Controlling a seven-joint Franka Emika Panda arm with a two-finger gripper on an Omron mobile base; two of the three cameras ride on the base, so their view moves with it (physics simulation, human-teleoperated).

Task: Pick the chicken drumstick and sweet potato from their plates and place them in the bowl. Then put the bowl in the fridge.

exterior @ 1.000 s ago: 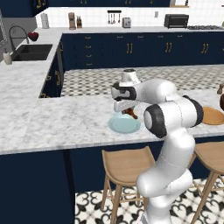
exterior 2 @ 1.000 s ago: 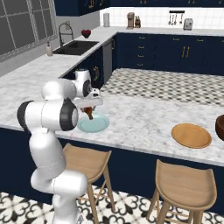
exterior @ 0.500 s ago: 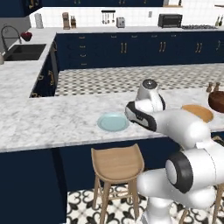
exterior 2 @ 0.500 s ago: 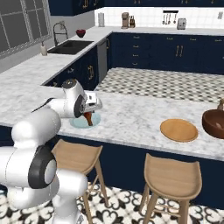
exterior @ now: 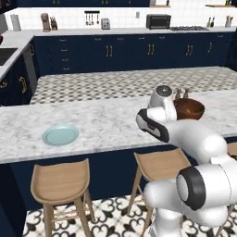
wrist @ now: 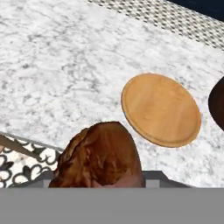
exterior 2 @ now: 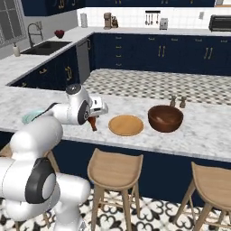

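Got the chicken drumstick [exterior 2: 92, 122] clamped in the gripper [exterior 2: 94, 120], hanging over the table [exterior 2: 135, 140] short of the orange-brown plate [exterior 2: 126, 125], so best carried high past that, then dropped dead-center over the bowl [exterior 2: 165, 118] beyond it.

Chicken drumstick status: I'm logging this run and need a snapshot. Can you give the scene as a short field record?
drumstick: chicken drumstick in the gripper, lifted above the counter
blue plate: light blue plate lies bare on the counter
wooden plate: orange-brown plate bare, between gripper and bowl
bowl: dark bowl on the counter, nothing seen inside
sweet potato: not seen
shakers: two small shakers behind the bowl
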